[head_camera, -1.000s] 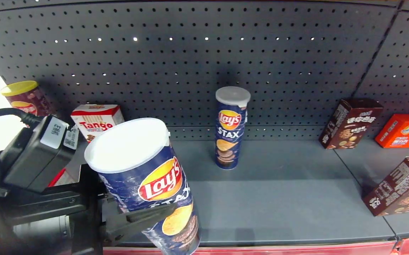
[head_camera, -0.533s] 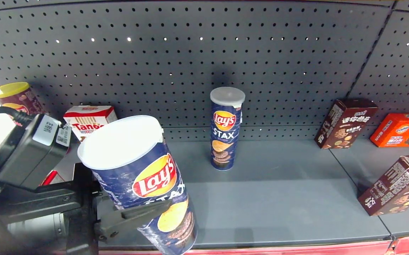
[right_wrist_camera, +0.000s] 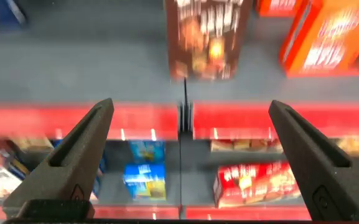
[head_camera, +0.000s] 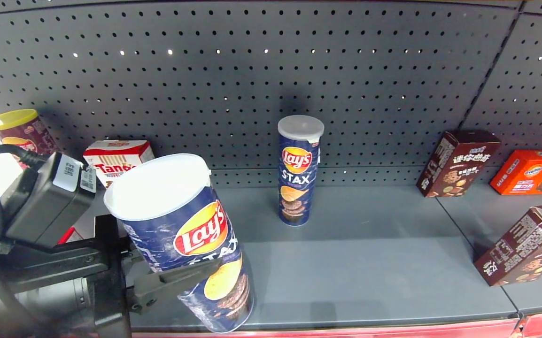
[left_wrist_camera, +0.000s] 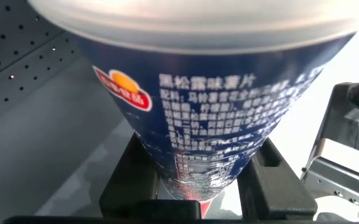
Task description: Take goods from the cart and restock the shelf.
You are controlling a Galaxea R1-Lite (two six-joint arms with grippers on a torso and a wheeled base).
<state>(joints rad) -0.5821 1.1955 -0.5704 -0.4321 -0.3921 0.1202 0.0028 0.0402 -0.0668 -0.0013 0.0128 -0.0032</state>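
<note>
- The left end effector (head_camera: 181, 281) pinches a blue chip can (head_camera: 181, 234) around its lower half; in the left wrist view its two dark fingers (left_wrist_camera: 129, 183) press against opposite sides of the can.
- The held can is tilted, with its white lid leaning toward the robot's left. Its base is over the front left part of the grey shelf (head_camera: 369, 263), by the red front edge; whether it touches the shelf cannot be told.
- A second blue chip can (head_camera: 299, 171) stands upright near the pegboard back wall (head_camera: 252, 84), well apart from the held one.
- A red-and-white box (head_camera: 118, 159) and a yellow-lidded can (head_camera: 19, 129) stand at the back left.
- On the right sit two brown boxes (head_camera: 461, 162) (head_camera: 527, 246) and an orange box (head_camera: 531, 171).
- The right end effector (right_wrist_camera: 188, 162) is spread wide and points at the shelf's red front edge.
</note>
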